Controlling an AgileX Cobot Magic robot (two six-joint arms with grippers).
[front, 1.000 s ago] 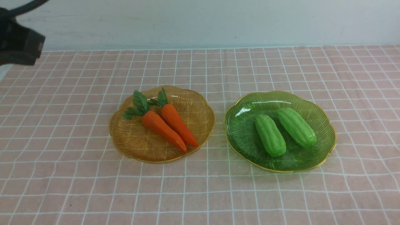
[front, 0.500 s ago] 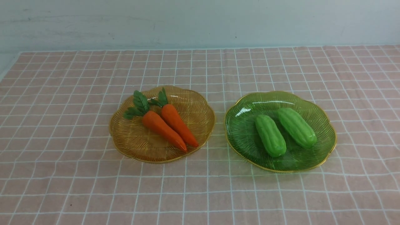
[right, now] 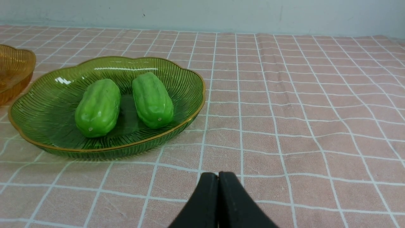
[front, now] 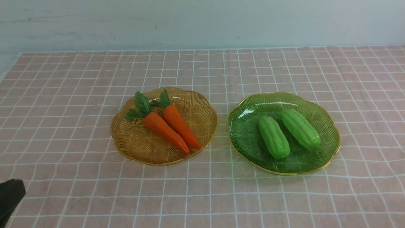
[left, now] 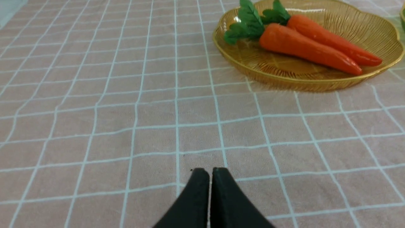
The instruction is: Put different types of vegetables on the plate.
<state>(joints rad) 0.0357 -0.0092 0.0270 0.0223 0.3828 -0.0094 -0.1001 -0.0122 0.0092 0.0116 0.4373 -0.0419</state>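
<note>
Two orange carrots (front: 172,128) with green tops lie side by side on an amber plate (front: 129,142); they also show in the left wrist view (left: 303,44). Two light green ridged gourds (front: 273,136) (front: 300,128) lie on a green plate (front: 246,139), seen too in the right wrist view (right: 98,107) (right: 152,99). My left gripper (left: 210,172) is shut and empty, low over the cloth, short of the amber plate (left: 284,77). My right gripper (right: 218,175) is shut and empty, near the green plate (right: 41,107) on the side away from the amber one.
A pink cloth with a white grid (front: 202,196) covers the table up to a pale wall (front: 202,22) at the back. A dark part of the left arm (front: 9,196) shows at the lower left corner of the front view.
The dark arm part at the upper left of the front view left the frame, then a dark part appeared at the lower left. Plates and vegetables have not moved.
</note>
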